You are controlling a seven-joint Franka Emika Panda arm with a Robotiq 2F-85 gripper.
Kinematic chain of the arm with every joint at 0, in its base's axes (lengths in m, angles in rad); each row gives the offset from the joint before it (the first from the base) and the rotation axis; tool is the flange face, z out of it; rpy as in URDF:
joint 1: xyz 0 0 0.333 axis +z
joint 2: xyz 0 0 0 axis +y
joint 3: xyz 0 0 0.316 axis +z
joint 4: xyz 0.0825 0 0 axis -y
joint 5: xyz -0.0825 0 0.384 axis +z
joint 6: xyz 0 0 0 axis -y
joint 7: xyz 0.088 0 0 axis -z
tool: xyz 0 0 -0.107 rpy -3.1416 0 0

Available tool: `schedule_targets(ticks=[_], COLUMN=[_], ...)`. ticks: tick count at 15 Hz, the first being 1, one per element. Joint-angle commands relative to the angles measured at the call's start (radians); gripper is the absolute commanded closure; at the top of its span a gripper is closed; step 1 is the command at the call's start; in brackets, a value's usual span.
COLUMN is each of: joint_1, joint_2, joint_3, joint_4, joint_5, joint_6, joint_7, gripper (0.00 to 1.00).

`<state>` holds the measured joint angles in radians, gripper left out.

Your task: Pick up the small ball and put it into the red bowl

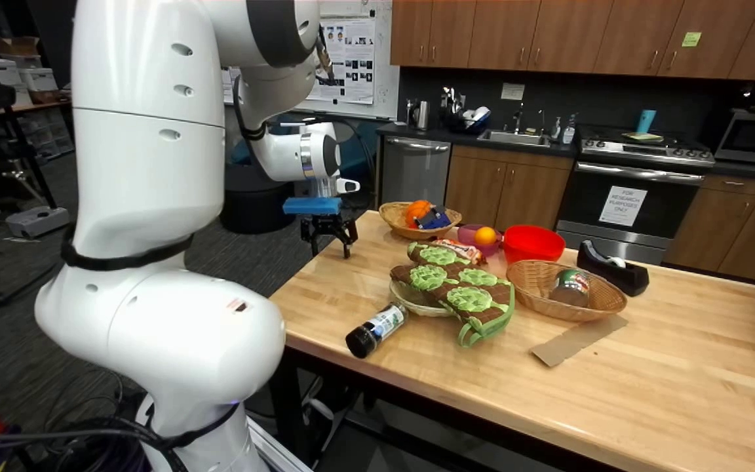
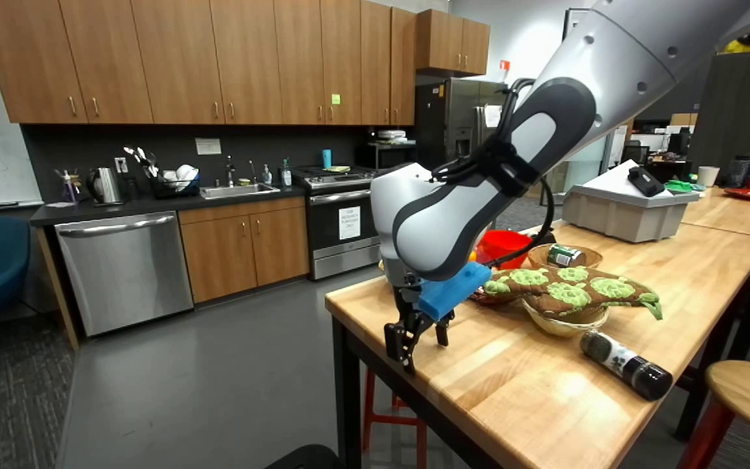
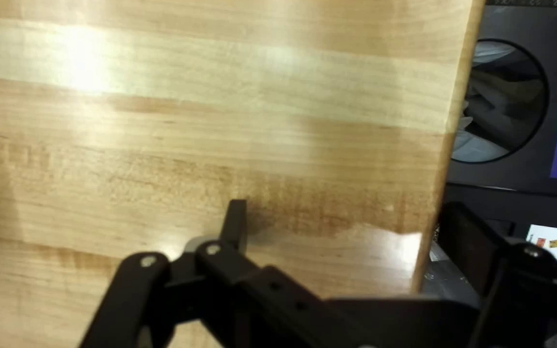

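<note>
The small ball (image 1: pixel 485 236), plain and orange, rests in a purple bowl (image 1: pixel 470 236) at the far side of the table. Right beside that bowl stands the bright red bowl (image 1: pixel 533 243); in an exterior view the arm partly covers the red bowl (image 2: pixel 504 246). My gripper (image 1: pixel 331 246) points down at the table's end, well apart from ball and bowl. In the wrist view the gripper (image 3: pixel 345 210) is spread wide with nothing between its fingers. One finger is over the wood, the opposite one past the table edge. Neither ball nor bowl shows there.
A wicker basket (image 1: pixel 396 219) holds a larger orange ball (image 1: pixel 418 211) and a blue item. An artichoke-patterned mitt (image 1: pixel 463 288) covers a small basket. Nearby are a dark-capped bottle (image 1: pixel 377 330), a shiny packet (image 1: pixel 461 250), a basket (image 1: pixel 535 288) with a jar, and a tape dispenser (image 1: pixel 612 269).
</note>
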<state>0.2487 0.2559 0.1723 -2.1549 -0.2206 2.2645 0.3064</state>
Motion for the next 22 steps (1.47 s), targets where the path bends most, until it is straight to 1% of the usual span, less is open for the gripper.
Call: schedule_targets(ticks=[1, 7, 9, 14, 17, 20, 22], joint_1=[0.011, 0.013, 0.013, 0.001, -0.003, -0.001, 0.002], joint_2=[-0.059, -0.172, -0.206, -0.277, -0.309, -0.296, -0.271], joint_3=[-0.01, -0.006, 0.0, 0.023, 0.042, 0.069, 0.082], joint_4=[-0.028, 0.0, 0.023, 0.084, 0.126, 0.169, 0.188], joint_5=[-0.003, -0.063, -0.108, -0.26, -0.351, -0.455, -0.506], joint_6=[0.032, 0.039, 0.024, -0.05, -0.115, -0.203, -0.238], joint_7=[0.024, 0.076, 0.096, 0.152, 0.178, 0.193, 0.199], gripper=[0.0, 0.0, 0.0, 0.0, 0.0, 0.0, 0.0])
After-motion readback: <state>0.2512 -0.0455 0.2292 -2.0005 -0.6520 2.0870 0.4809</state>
